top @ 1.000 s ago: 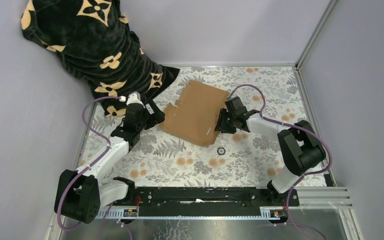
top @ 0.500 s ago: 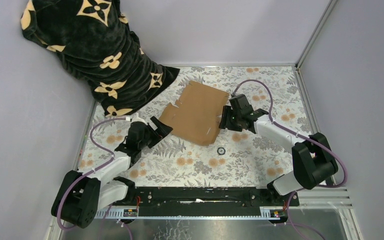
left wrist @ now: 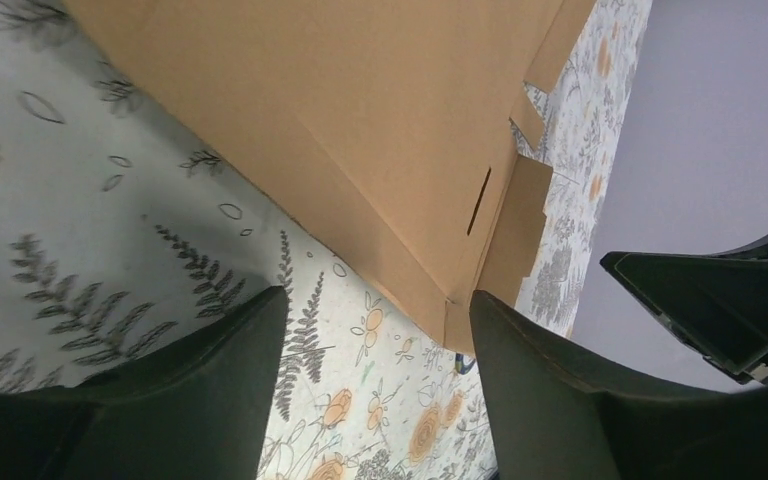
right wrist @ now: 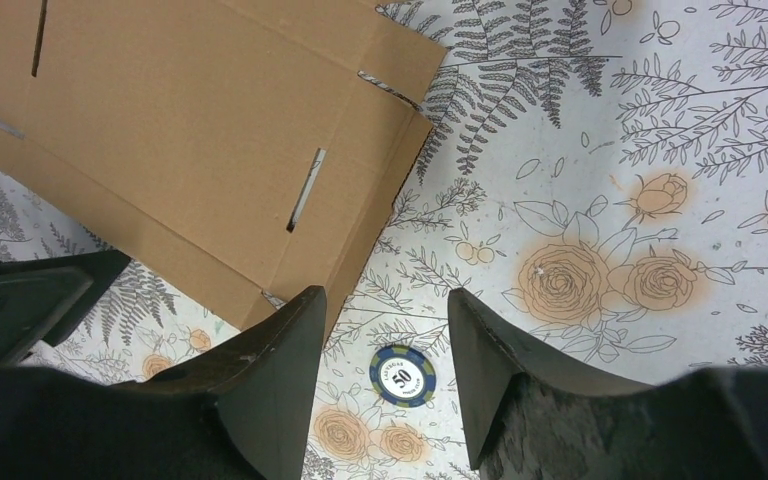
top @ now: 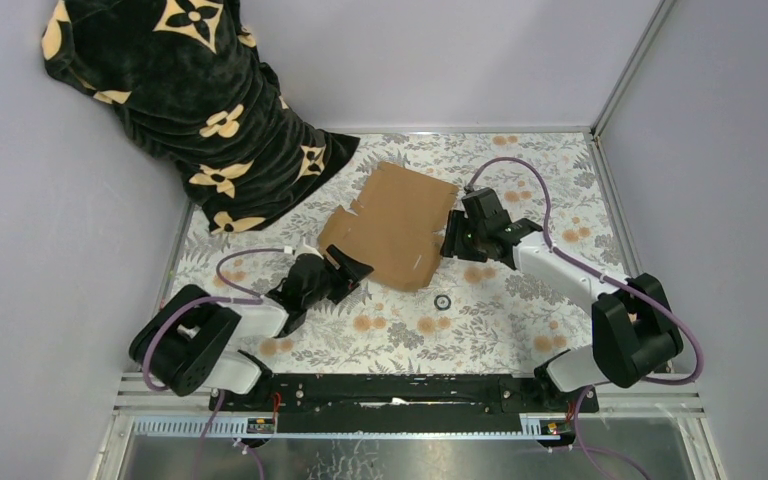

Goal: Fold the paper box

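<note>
Flat brown corrugated paper box (top: 390, 225), creased, slotted, with notched tabs, lying mid-table on smooth floral-print cloth (top: 520, 310), left gripper (top: 348, 263) spread open at its near-left corner, right gripper (top: 450, 241) open beside its right edge

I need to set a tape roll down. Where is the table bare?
Bare: the near strip between the poker chip and the base rail, and the far right corner beyond the right arm. Crowded: beside the paper box, flanked by the left hand and right hand, and the far left under the blanket.
</note>
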Tool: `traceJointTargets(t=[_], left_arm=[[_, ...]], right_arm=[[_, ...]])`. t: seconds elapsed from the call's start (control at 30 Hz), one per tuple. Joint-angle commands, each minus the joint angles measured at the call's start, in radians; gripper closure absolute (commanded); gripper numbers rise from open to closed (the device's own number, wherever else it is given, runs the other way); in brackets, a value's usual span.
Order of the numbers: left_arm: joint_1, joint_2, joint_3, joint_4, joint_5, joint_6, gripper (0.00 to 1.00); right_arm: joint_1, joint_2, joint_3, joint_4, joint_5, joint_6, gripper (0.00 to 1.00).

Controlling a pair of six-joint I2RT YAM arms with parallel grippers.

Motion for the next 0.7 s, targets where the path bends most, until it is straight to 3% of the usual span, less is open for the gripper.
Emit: traceJointTargets(t=[0.0, 0.3, 0.47, 0.67], left_arm=[[-0.045, 0.098, 0.031, 0.116, -0.074, -0.073, 0.29], [-0.099, 0.184, 0.096, 0.083, -0.132, -0.092, 0.5], [-0.101, 0.208, 0.117, 0.045, -0.143, -0.085, 0.72], [-0.101, 0.226, 0.138, -0.005, -0.166, -0.064, 0.75]], right_arm=[[0.009, -0.054, -0.005, -0.014, 0.031, -0.025, 0.44], [0.01, -0.074, -0.025, -0.016, 0.043, -0.042, 0.44], [0.009, -0.076, -0.037, -0.01, 0.046, -0.047, 0.44], [0.009, -0.067, -0.047, 0.001, 0.035, -0.051, 0.44]])
